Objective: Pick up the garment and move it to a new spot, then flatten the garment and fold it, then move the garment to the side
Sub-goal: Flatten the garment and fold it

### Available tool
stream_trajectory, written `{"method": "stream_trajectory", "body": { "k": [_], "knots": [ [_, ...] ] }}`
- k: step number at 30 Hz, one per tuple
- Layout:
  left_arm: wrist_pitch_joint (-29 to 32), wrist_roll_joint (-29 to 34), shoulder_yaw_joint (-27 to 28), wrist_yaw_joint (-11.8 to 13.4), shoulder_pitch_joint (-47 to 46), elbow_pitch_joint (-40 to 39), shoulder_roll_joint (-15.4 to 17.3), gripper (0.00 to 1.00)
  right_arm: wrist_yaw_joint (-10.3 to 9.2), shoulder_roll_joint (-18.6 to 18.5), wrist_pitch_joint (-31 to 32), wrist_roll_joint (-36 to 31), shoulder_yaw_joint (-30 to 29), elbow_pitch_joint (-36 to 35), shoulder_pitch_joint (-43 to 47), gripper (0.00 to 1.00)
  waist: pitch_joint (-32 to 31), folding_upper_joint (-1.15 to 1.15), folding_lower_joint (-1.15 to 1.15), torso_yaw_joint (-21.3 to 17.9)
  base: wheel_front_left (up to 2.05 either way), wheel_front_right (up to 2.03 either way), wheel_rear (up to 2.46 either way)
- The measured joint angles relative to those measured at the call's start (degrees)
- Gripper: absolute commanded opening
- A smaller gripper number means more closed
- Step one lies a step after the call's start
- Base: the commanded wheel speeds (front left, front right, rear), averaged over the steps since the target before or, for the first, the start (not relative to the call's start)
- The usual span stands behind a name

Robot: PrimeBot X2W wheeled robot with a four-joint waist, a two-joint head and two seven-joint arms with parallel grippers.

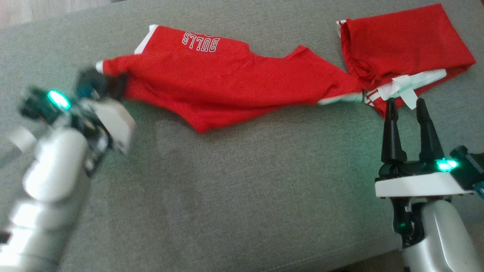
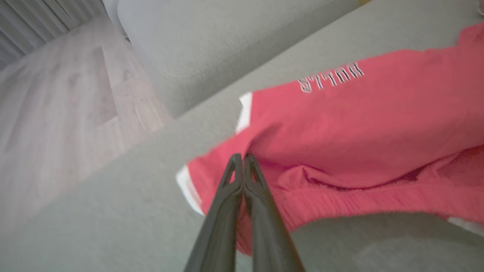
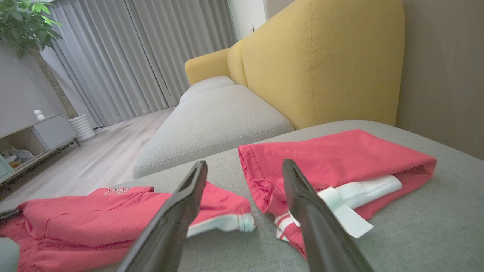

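Red garment [image 1: 211, 87] lies on grey cushion [image 1: 242, 181], long axis L–R across head view. L gripper [image 1: 118, 85] is closed, pinching its L end by the white trim. R gripper [image 1: 405, 104] is open & empty, tips just below garment's R end, beside folded red piece [image 1: 404, 41]. R end lies nearest R arm; prob. next grab, w/o snagging the folded piece.

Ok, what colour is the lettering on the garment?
The lettering is white with dark outline; clearest in the head view.

- grey sofa seat [image 1: 242, 189]
- yellow backrest [image 3: 321, 56] behind it
- grey curtains [image 3: 132, 56]
- plant [image 3: 22, 22] in white pot [image 3: 81, 128], by curtains
- wood floor [image 2: 56, 113]
- low cabinet [image 3: 41, 136], far left
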Motion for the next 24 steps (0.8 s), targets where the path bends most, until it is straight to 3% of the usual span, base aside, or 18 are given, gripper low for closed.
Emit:
{"method": "stream_trajectory", "body": {
  "k": [5,11,13,14,15,19,24],
  "knots": [
    [4.41,-0.07,-5.03,-0.91,-9.2,-0.43,6.73,0.0,0.0,0.0,-0.23,0.0,1.38,0.11,-1.48,1.0,0.19,0.0,0.0,-0.56,0.0,0.0,0.0],
    [8.47,-9.88,-18.61,-0.94,-12.74,-1.69,14.13,0.0,0.0,0.0,-0.23,0.0,2.55,0.3,-1.93,1.0,0.62,0.0,0.0,-1.42,0.0,0.0,0.0],
    [8.5,-11.85,-20.39,-0.94,-14.06,-1.51,16.15,0.0,0.0,0.0,-0.23,0.0,2.79,0.3,-2.01,1.0,0.92,0.0,0.0,-1.54,0.0,0.0,0.0],
    [8.08,-12.4,-20.76,-0.94,-15.1,-0.94,16.85,0.43,0.0,0.0,-0.23,0.0,2.85,0.31,-2.09,1.0,1.08,0.0,0.0,-1.55,0.0,0.0,0.0],
    [7.34,-12.71,-20.78,-0.94,-16.34,0.04,17.2,1.0,0.0,0.0,-0.23,-0.01,2.89,0.31,-2.26,1.0,1.22,0.0,0.0,-1.51,0.0,0.0,0.0],
    [3.22,-13.45,-19.92,-0.64,-19.29,3.92,16.23,1.0,0.0,0.0,-0.23,-0.03,3.18,0.33,-3.15,1.0,1.47,0.0,0.0,-1.1,0.0,0.0,0.0],
    [-5.43,-13.78,-18.98,2.67,-18.33,5.82,12.13,1.0,0.0,0.0,-0.23,-0.74,2.97,0.42,-3.15,1.0,1.04,0.0,0.0,0.36,0.0,0.0,0.0]
  ]
}}
